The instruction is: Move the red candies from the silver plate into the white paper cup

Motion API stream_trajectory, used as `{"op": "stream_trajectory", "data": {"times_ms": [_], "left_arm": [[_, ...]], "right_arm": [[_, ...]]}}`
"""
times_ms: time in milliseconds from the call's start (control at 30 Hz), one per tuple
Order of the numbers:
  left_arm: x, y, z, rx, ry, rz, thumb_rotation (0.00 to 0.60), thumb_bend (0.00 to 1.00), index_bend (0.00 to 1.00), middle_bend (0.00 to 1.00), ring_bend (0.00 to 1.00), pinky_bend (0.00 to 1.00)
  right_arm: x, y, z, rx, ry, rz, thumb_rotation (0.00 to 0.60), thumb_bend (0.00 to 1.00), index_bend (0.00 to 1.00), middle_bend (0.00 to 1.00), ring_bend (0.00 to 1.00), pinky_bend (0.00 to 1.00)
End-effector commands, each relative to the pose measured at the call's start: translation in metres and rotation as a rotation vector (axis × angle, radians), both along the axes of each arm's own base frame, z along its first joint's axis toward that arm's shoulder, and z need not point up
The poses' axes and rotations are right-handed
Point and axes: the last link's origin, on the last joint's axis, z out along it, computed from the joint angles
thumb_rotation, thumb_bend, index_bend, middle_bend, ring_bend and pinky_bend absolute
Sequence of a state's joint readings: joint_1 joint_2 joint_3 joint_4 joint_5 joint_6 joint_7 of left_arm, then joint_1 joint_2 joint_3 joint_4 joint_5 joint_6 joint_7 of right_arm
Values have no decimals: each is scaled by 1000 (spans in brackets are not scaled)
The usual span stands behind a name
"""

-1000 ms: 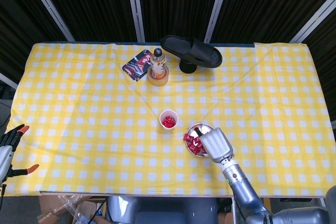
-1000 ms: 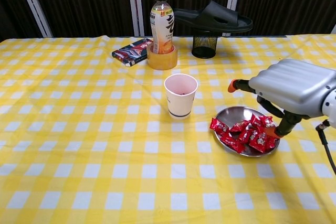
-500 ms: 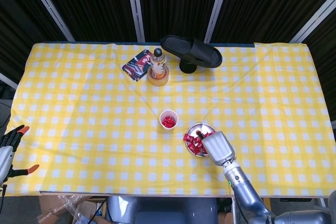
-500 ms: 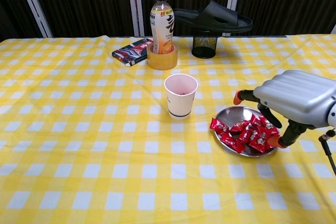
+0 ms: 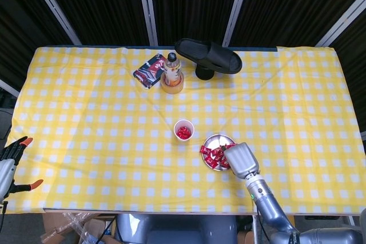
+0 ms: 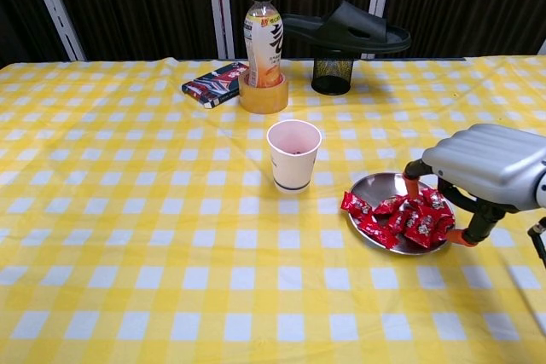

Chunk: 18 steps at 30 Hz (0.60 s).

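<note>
Right hand (image 6: pixel 488 165) sits low over the right edge of the silver plate (image 6: pixel 381 187), palm down. Its fingers (image 6: pixel 413 178) are apart and curled downward, orange tips at the candy pile, one tip just off the plate's right rim. Can't tell whether a tip actually has hold of a wrapper; nothing is visibly lifted. In the head view the same hand (image 5: pixel 242 160) covers the plate's lower right rim (image 5: pixel 216 137).

Red candies (image 6: pixel 399 217) are heaped on the plate, directly under and just left of the fingertips; one wrapper hangs over the plate's left rim. White paper cup (image 6: pixel 293 155) stands upright further left of the hand, apart from the plate, and the head view shows red candies already inside it (image 5: pixel 183 130).

Left hand (image 5: pixel 10 164) is at the far left edge of the head view, fingers over the tablecloth's left edge, mostly cut off; fingers look spread, nothing in them.

Beyond the hand, at the far side of the table: drink bottle (image 6: pixel 262 30) standing inside a tape roll (image 6: pixel 263 95), a dark packet (image 6: pixel 215 83) left of it, a black slipper (image 6: pixel 345 29) lying on top of a mesh pen cup (image 6: pixel 332 74).
</note>
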State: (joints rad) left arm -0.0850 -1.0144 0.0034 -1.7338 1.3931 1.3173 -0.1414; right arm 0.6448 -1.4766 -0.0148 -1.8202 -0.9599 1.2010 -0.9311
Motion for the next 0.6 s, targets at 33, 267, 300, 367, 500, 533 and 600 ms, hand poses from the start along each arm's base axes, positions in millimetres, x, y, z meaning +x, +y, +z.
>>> {"op": "stream_trajectory", "data": {"times_ms": [33,267,300,367,500,533,600], "left_arm": [[0,0,0,2,-2,-1,600,31,0,0,0,0],[0,0,1,2,-2,-3,600,32,0,0,0,0],[0,0,1,2,-2,-4,600,32,0,0,0,0],[0,0,0,2,-2,-3,600,32,0,0,0,0],[0,0,0,3,-1,-2,600,32,0,0,0,0],[0,0,0,3,-1,-1,600,32,0,0,0,0],[0,0,0,4,-1,0,600,32,0,0,0,0]], "right_arm": [[-2,-1,0,0,-3,-8,600,298,405,816,924,981],[-4,-2,-3,-2,-26,-19,600,298,410,816,924,980],[-4,-2,-4,-3,-31,-18,600,298,410,816,924,980],[-2,-3,-5,-5,-43,-15,600,298,410,816,924,980],[0,-3,-6,-9,-56,-5,600,298,410,816,924,980],[-1,-3,-7,-7,-52,-6,600,299,410,816,924,981],[-2,-3,-7,-5,-47,-11,600,298,410,816,924,981]]}}
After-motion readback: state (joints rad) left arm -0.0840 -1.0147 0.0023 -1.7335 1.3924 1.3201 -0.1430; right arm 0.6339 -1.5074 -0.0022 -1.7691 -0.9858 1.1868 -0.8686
